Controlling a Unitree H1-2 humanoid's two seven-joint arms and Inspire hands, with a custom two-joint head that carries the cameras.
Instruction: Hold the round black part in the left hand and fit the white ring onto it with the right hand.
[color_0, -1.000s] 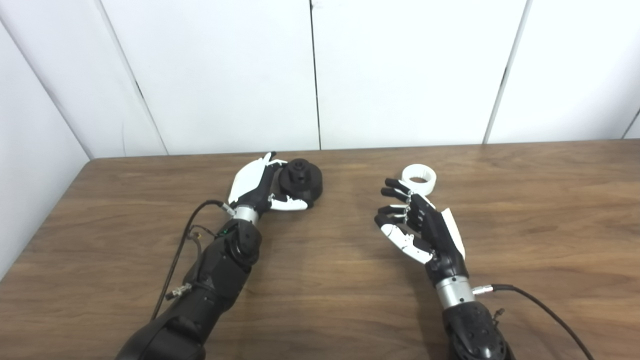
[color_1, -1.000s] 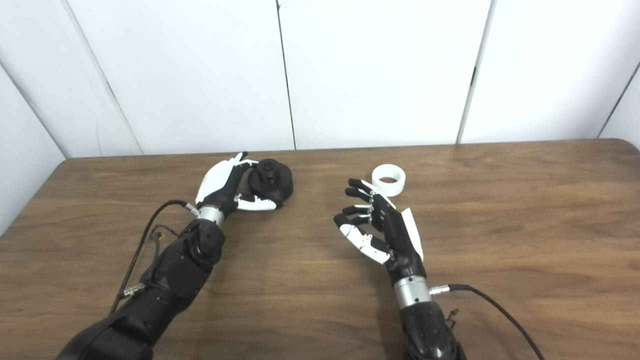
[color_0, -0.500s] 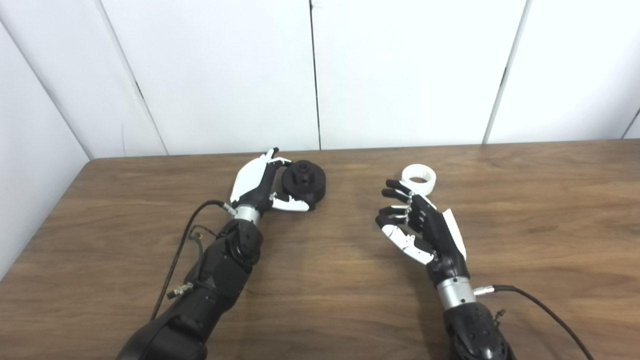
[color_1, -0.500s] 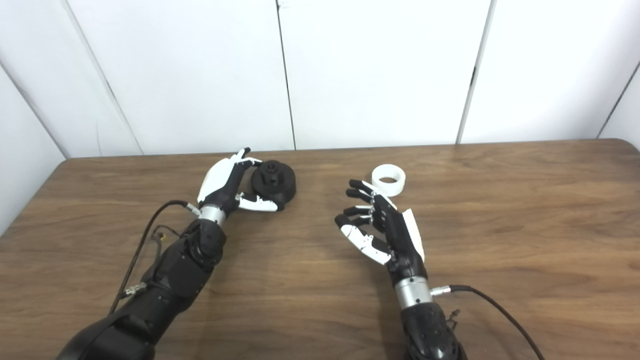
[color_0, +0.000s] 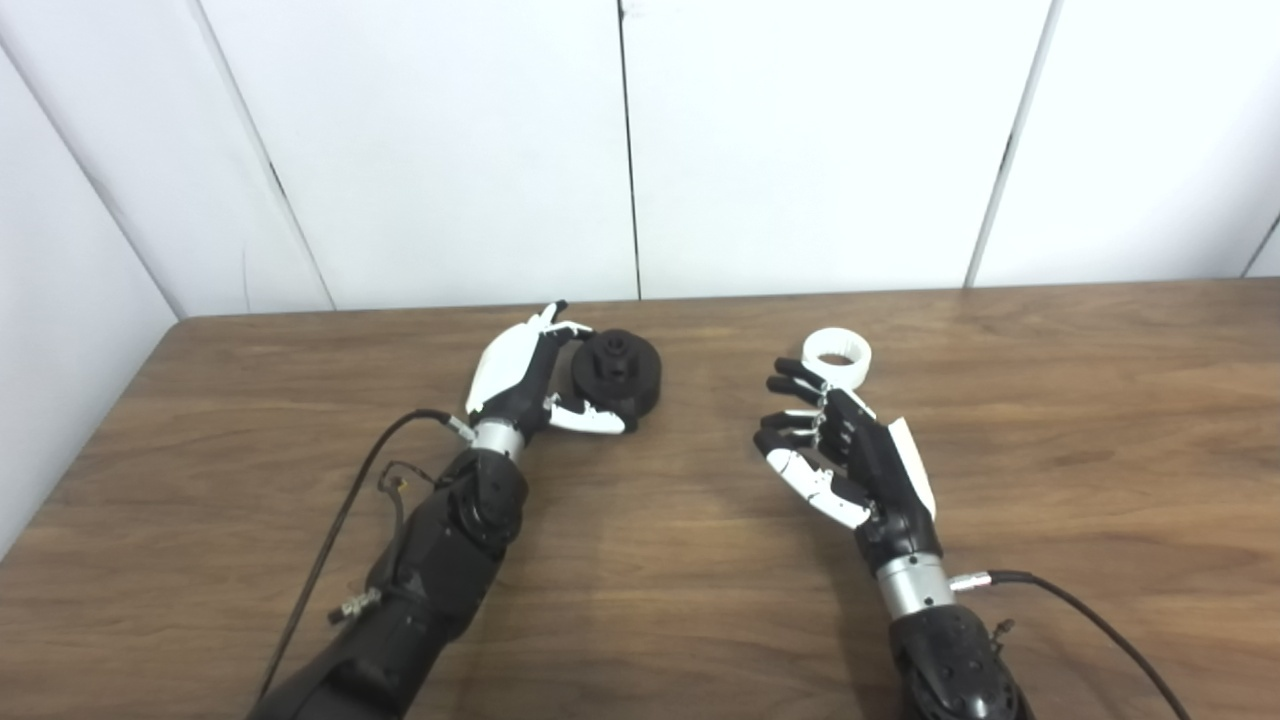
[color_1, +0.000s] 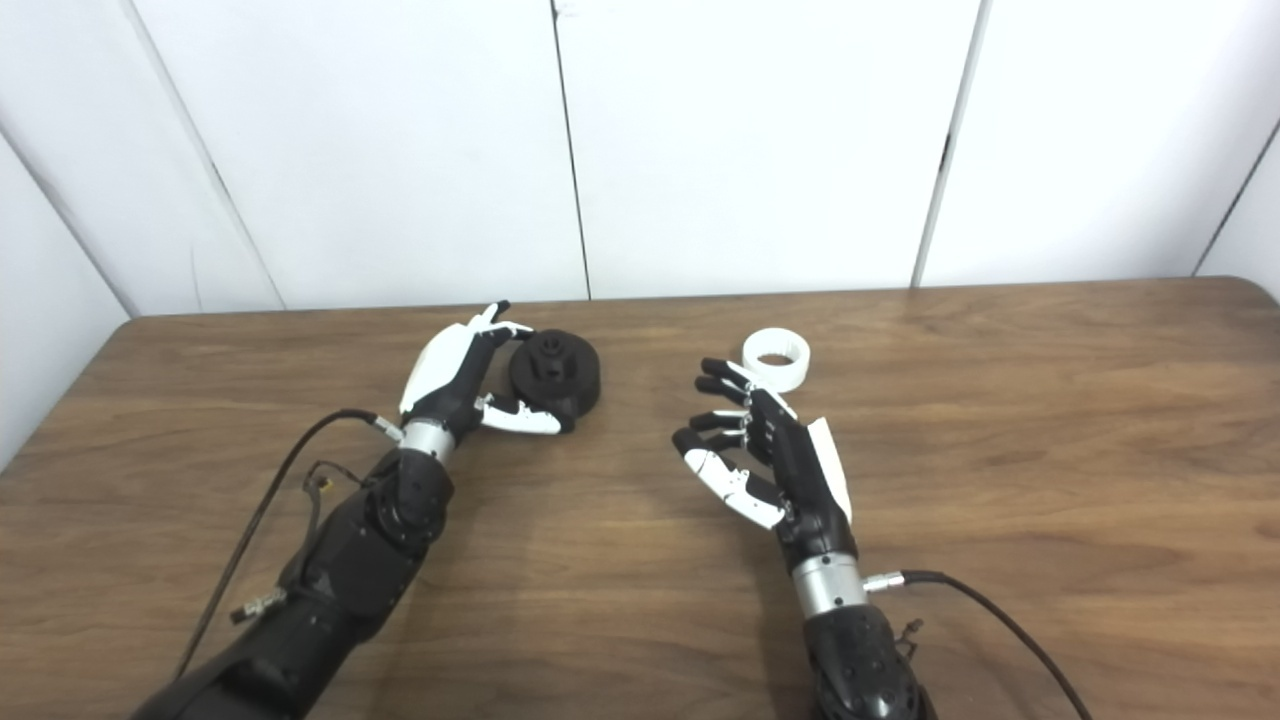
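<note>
Fingers (color_0: 548, 322) and thumb of the left hand (color_0: 523, 375) were wrapped about the round black part (color_0: 617, 366), which rested on the wooden table (color_0: 640, 560); whether the grip was firm could not be told. To the right of that part, well apart from it, the right hand (color_0: 845, 458) hovered with fingers spread and curled, holding nothing. Just beyond its fingertips, farther from the black part, the white ring (color_0: 837, 358) lay flat on the table, untouched.
</note>
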